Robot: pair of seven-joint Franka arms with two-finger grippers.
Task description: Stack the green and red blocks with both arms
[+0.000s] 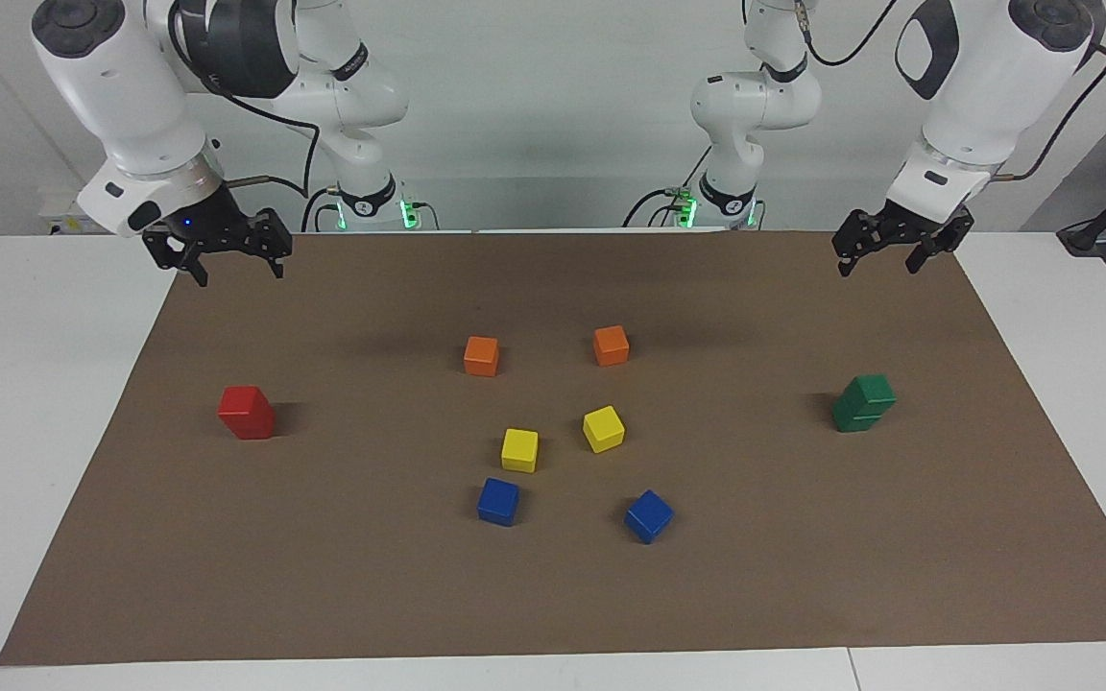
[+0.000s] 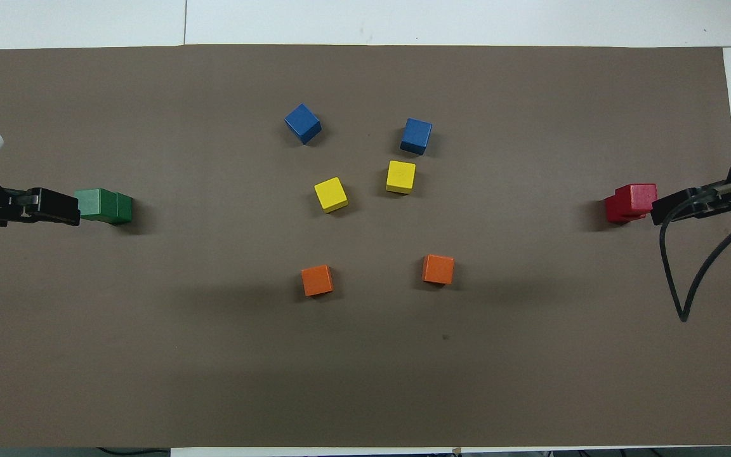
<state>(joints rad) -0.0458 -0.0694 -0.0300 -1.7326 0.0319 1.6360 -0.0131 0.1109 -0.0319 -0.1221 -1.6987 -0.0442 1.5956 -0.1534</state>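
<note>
Two dark green blocks [image 1: 863, 403] stand stacked one on the other toward the left arm's end of the brown mat; the overhead view shows the green stack [image 2: 104, 206] too. Toward the right arm's end, two red blocks [image 1: 247, 413] form a stack, and from overhead the upper red block [image 2: 636, 197] sits slightly offset on the lower one. My left gripper [image 1: 877, 265] hangs open and empty in the air over the mat's end by the green stack. My right gripper [image 1: 239, 275] hangs open and empty over the mat's other end by the red stack.
Loose cubes lie in the middle of the mat [image 1: 553, 595]: two orange [image 1: 481, 355] [image 1: 611, 345] nearest the robots, two yellow [image 1: 519, 449] [image 1: 603, 428], then two blue [image 1: 498, 501] [image 1: 648, 515] farthest. White table [image 1: 35, 384] borders the mat.
</note>
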